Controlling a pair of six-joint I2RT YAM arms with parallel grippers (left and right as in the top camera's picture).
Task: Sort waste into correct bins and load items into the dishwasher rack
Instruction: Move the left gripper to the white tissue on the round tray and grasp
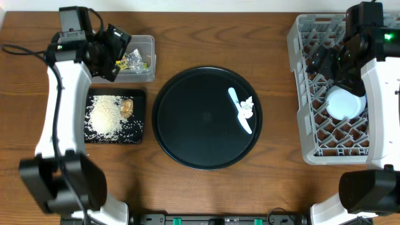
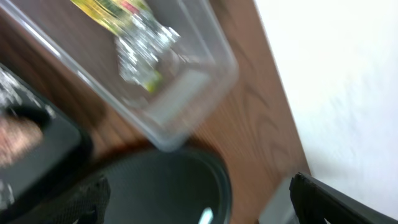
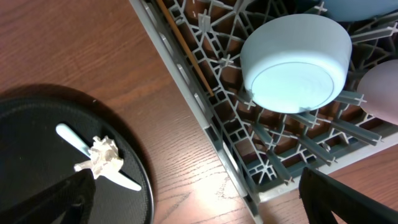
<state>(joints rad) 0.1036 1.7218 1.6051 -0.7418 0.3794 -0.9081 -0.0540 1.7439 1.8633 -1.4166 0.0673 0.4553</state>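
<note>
Wooden table (image 1: 25, 94). Left gripper (image 2: 199, 186), jaws apart and empty, hangs over the clear tub (image 1: 152, 56) holding wrappers (image 1: 134, 60). Right gripper (image 3: 196, 180), likewise apart, hangs at the rack (image 1: 300, 81) edge. The rack holds an upturned light blue bowl (image 3: 298, 56). A tissue wad (image 1: 248, 106) lies on the round tray (image 1: 187, 125).

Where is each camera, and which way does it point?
Overhead: above the table, looking down; left arm and right arm show.
Left wrist: on the left arm, aimed down at the clear tub; open left claw at bottom.
Right wrist: on the right arm, aimed down at the rack; open right claw at bottom.
All three show the round black tray.
</note>
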